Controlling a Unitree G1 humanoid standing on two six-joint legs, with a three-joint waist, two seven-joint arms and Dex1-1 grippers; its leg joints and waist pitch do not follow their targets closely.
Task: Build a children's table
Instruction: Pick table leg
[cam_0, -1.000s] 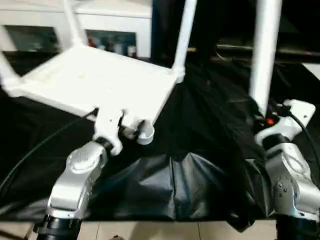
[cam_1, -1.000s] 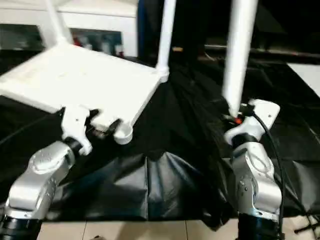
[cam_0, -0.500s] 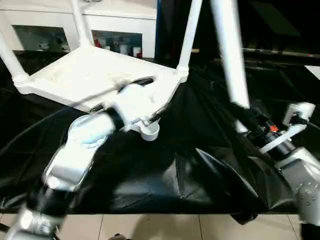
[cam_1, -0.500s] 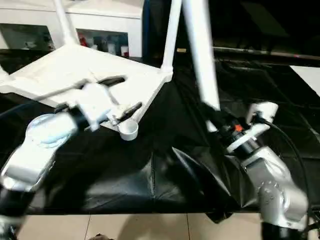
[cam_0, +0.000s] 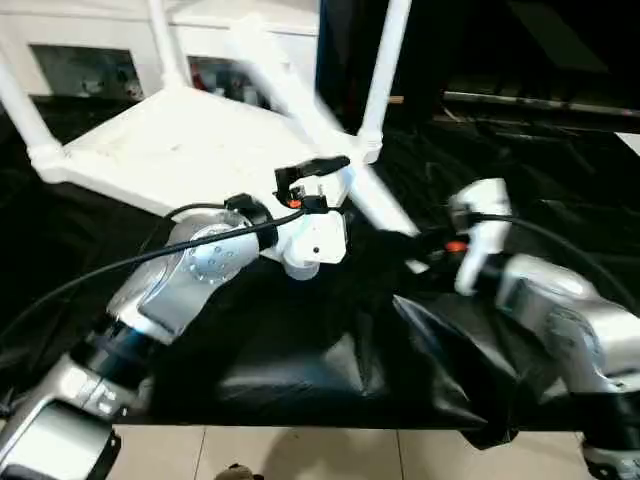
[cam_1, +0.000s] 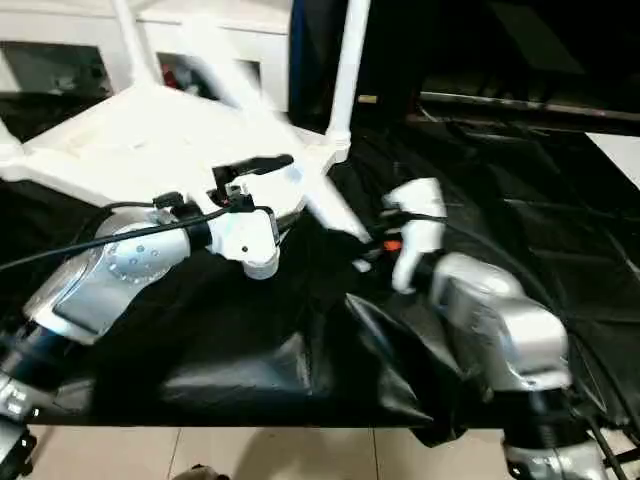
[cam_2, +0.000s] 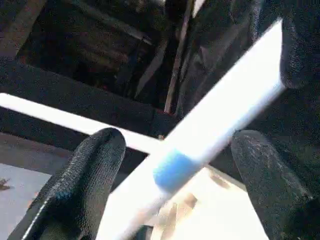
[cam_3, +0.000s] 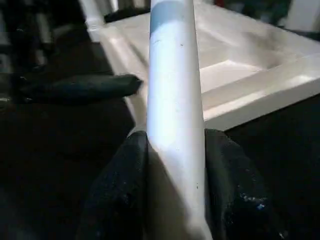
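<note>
Leg (cam_3: 175, 100) now tipped over tabletop (cam_0: 180, 150), right gripper (cam_3: 175, 150) clamped on it; left gripper (cam_2: 170, 165) apart.

Upturned white tabletop (cam_0: 190, 150) on black-sheeted, wrinkled work surface (cam_0: 300, 350).

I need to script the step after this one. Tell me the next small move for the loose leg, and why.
Probably tip the loose leg further toward level, into the left gripper's open fingers, so that it can take hold. The right gripper is shut on the leg, which leans across the upturned tabletop. The left gripper stands open around the leg without gripping. Three legs already stand in sockets, so the near corner looks like the last one.
</note>
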